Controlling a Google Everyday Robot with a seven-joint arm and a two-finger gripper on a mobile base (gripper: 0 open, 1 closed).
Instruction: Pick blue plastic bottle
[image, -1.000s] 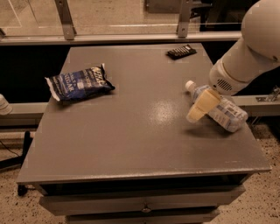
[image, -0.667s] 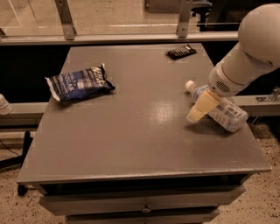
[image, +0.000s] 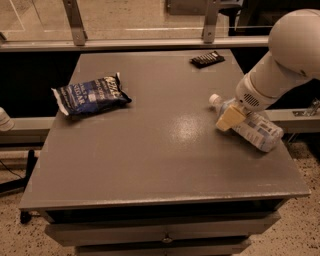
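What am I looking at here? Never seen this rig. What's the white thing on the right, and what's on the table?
There is one picture from one camera, looking down on a grey table from its near side. Where the camera is mounted is not known. The big white shape on the right is the robot's single arm. At its end is the tool, the part that grasps. It is down at the blue plastic bottle, which lies on its side near the table's right edge with its white cap pointing away from that edge. The tool is closing on the bottle but has not gripped it yet. Also on the table are a dark blue snack bag at the left and a small black flat object near the far edge.
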